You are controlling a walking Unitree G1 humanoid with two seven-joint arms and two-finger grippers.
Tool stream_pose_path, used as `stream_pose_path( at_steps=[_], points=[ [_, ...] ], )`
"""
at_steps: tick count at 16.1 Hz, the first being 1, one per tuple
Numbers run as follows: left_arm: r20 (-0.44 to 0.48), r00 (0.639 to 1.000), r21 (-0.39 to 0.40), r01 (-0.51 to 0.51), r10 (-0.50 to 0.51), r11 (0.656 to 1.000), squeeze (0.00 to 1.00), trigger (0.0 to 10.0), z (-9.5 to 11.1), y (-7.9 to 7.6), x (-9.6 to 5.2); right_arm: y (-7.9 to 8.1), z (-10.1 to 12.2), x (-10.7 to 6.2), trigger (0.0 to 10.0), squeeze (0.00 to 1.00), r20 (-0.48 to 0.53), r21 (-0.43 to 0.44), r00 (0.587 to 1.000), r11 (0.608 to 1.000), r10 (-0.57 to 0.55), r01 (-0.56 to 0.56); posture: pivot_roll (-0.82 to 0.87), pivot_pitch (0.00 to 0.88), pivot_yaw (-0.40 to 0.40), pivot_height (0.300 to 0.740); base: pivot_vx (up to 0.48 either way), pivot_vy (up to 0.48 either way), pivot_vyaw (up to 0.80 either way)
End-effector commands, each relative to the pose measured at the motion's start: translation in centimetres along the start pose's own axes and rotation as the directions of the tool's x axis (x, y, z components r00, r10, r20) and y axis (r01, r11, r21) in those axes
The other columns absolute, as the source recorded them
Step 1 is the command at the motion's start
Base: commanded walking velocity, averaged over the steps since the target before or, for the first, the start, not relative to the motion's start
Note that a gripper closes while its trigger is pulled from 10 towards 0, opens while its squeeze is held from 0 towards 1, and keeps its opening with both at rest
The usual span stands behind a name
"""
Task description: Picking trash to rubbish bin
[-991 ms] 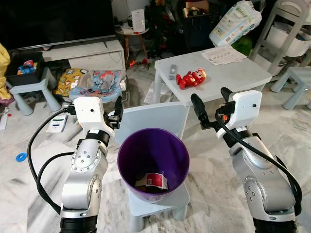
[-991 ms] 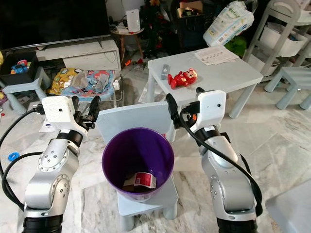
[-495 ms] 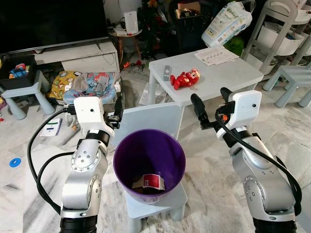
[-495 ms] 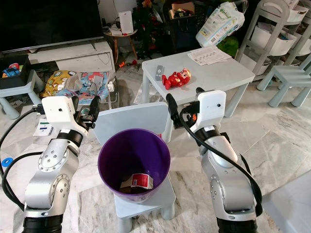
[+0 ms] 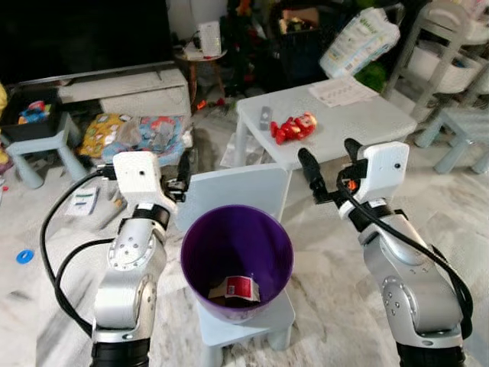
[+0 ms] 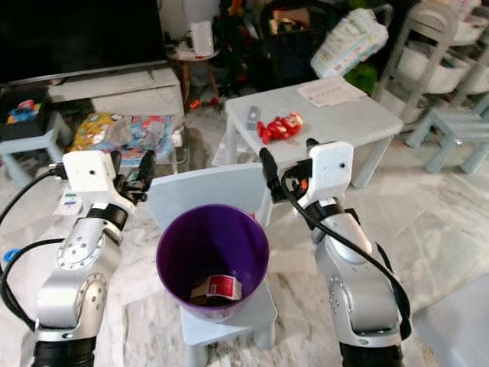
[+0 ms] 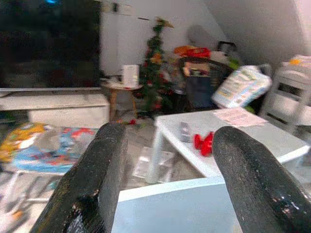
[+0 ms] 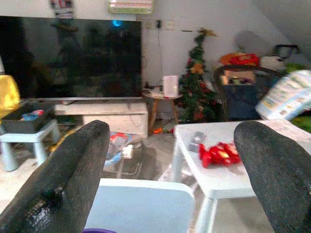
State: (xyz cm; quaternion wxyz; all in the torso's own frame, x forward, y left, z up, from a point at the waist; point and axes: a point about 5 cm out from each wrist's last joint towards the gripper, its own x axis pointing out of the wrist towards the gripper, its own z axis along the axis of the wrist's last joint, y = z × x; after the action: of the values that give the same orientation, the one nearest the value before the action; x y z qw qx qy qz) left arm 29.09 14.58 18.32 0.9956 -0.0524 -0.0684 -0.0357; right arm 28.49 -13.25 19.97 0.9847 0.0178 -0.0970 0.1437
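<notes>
The purple bin [image 5: 238,256] stands on a little chair [image 5: 237,191], so it sits within easy reach of the arms. A scrap of trash [image 5: 236,288] lies at its bottom. The left gripper [image 5: 184,172] and right gripper [image 5: 330,164] hover on either side of it, fingers spread and empty.

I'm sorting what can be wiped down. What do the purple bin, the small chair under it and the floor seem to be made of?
Purple bin: probably plastic, with a thin even rim and a soft sheen. Small chair: likely moulded plastic, pale blue, matte, with rounded edges. Floor: looks like polished marble or marble-look tile, grey veining and glare. Both grippers are open.
</notes>
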Motion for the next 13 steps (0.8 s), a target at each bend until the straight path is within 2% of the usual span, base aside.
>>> stream_pose_path(
  at_steps=[1, 5, 13],
  points=[
    [0.002, 1.0, -0.003, 0.031, -0.031, 1.0, 0.0, 10.0, 0.03, -0.59, 0.04, -0.41, -0.08, -0.07, 10.0, 0.0, -0.009, 0.001, 1.0, 1.0, -0.021, 0.021, -0.04, 0.026, -0.043, 0.74, 0.0, 0.0, -0.8],
    [0.004, 0.999, -0.009, 0.035, -0.035, 0.999, 0.0, 10.0, 0.03, -0.69, 0.0, -0.5, -0.06, -0.14, 10.0, 0.0, -0.01, 0.003, 1.0, 1.0, -0.024, 0.024, -0.04, 0.029, -0.044, 0.74, 0.125, 0.0, -0.8],
    [0.007, 0.999, -0.021, 0.031, -0.031, 0.999, 0.0, 10.0, -0.05, -0.75, -0.03, -0.57, -0.07, -0.24, 10.0, 0.0, -0.011, -0.001, 1.0, 1.0, -0.024, 0.024, -0.05, 0.031, -0.046, 0.74, 0.0, 0.0, -0.8]
  ],
)
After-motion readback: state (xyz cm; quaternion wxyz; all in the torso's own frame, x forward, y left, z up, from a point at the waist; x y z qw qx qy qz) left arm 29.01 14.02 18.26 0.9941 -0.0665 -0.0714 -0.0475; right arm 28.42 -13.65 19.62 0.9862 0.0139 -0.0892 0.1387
